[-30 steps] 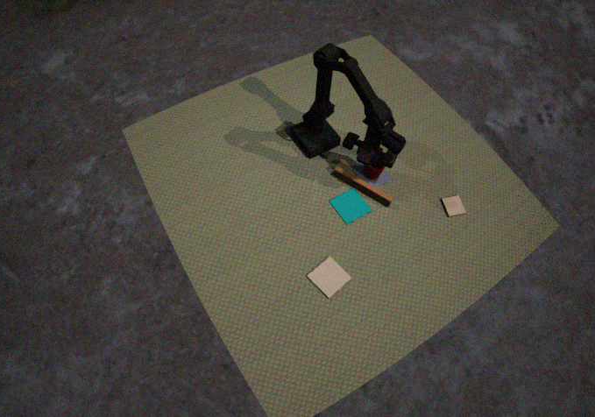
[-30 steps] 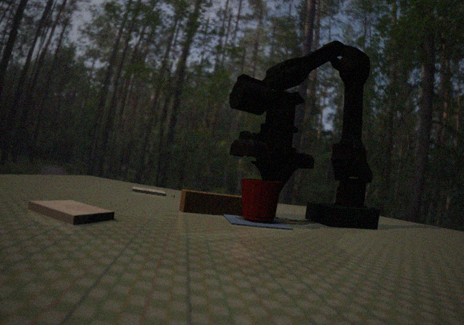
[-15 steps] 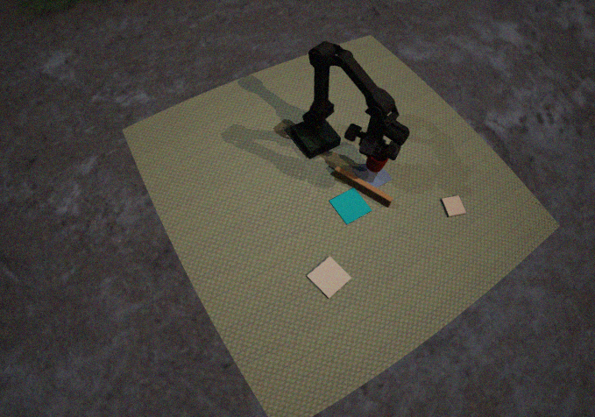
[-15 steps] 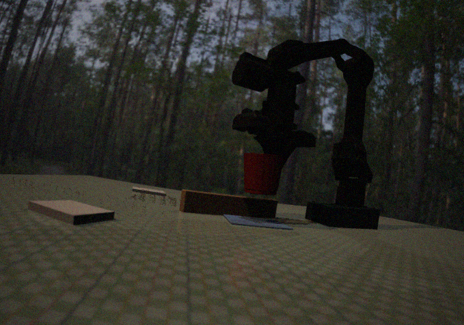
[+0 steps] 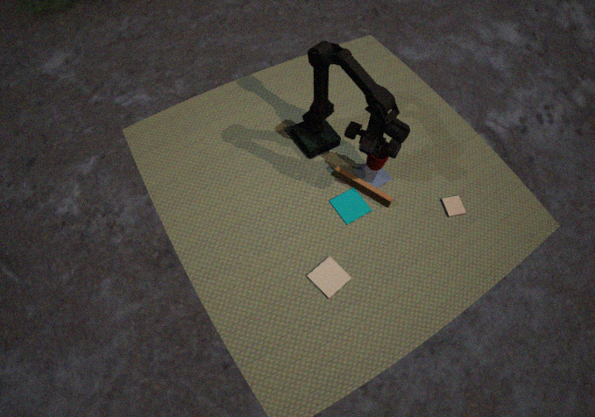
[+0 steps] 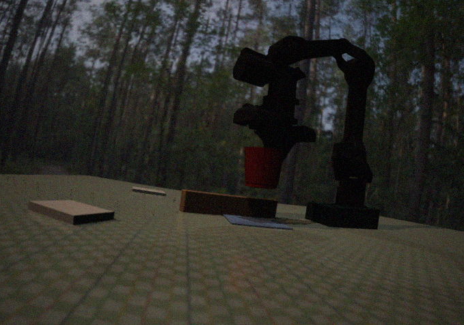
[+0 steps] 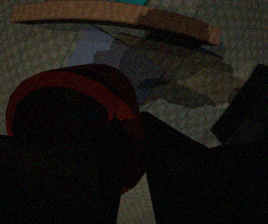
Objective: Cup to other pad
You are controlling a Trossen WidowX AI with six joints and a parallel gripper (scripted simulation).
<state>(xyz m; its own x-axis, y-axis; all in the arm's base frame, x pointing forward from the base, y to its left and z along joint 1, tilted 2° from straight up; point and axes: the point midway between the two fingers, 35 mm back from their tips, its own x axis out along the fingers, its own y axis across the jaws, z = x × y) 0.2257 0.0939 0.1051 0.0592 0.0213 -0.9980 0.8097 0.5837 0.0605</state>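
Note:
My gripper (image 5: 378, 156) (image 6: 275, 147) is shut on the rim of a red cup (image 5: 377, 161) (image 6: 262, 167) (image 7: 79, 96) and holds it upright, lifted clear above the pale blue-grey pad (image 5: 378, 177) (image 6: 257, 221) (image 7: 92, 46). The marbles inside the cup are hidden by the fingers. A wooden bar (image 5: 363, 187) (image 6: 227, 203) (image 7: 110, 15) lies between this pad and the teal pad (image 5: 350, 205). The teal pad does not show in the exterior view.
The arm's base (image 5: 316, 137) (image 6: 342, 216) stands behind the cup on the green mat (image 5: 239, 255). Two flat beige tiles lie on the mat, one (image 5: 329, 277) (image 6: 70, 210) near the front and one (image 5: 454, 205) (image 6: 149, 190) to the right. Rough grey ground surrounds the mat.

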